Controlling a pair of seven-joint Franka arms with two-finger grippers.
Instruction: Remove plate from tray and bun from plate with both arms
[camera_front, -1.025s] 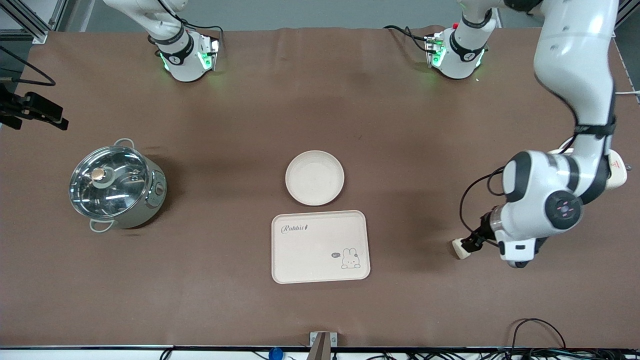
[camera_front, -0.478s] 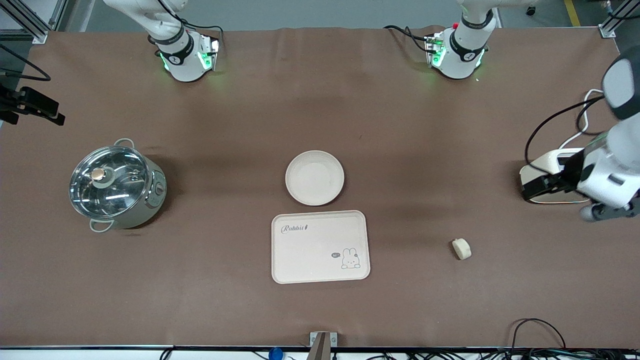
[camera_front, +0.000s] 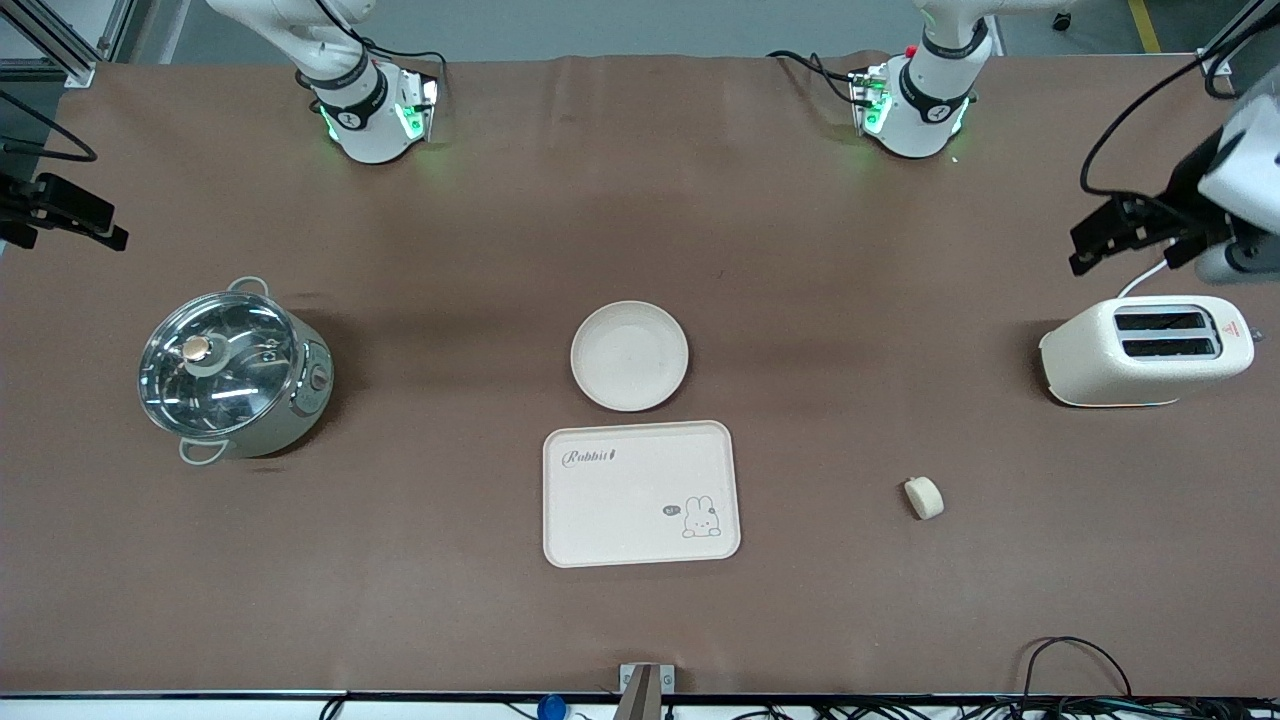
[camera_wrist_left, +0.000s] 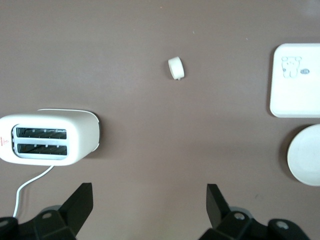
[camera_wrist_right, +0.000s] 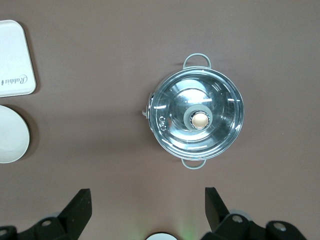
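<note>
- One plate, middle of the table, just beside the tray, which lies nearer the front camera.
- One bun, on the bare table toward the left arm's end, well apart from the tray.
- One lidded steel pot; one white toaster.
- Table covered in brown cloth; cables along its edges.
- Left gripper: fingers spread, empty; a second ago beside the bun, now raised over the table near the toaster.
- Right gripper: fingers spread, empty, waiting above the pot.
</note>
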